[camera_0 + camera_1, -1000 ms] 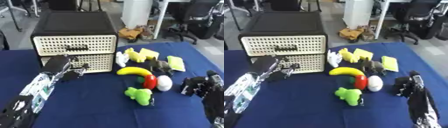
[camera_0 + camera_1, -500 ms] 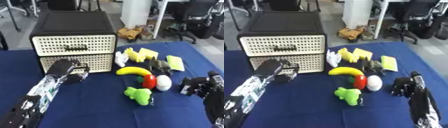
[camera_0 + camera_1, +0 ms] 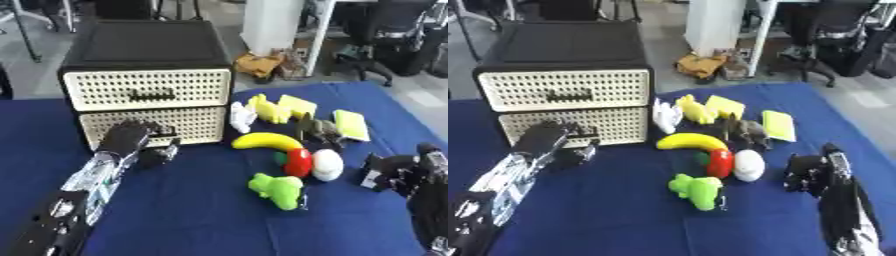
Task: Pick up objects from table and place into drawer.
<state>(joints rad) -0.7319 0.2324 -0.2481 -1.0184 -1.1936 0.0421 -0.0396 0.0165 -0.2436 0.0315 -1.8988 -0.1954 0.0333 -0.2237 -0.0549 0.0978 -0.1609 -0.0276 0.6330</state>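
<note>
office — swivel chair (image 3: 385, 30) | white desk legs (image 3: 315, 35)

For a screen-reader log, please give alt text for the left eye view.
The robot's left hand curls its fingers at the handle of the lower drawer of a two-drawer cabinet. On the blue table, a banana and small toys lie; the right hand rests at right.

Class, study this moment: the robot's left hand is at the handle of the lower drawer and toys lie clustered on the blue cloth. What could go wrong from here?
1. The left hand is curled at the lower cream perforated drawer, which looks closed; the fingers may slip off the small dark handle.
2. The yellow banana, red pepper-like toy and white egg-shaped toy lie bunched together, so picking one may knock another.
3. The right hand waits close to that cluster and could nudge it.
</note>
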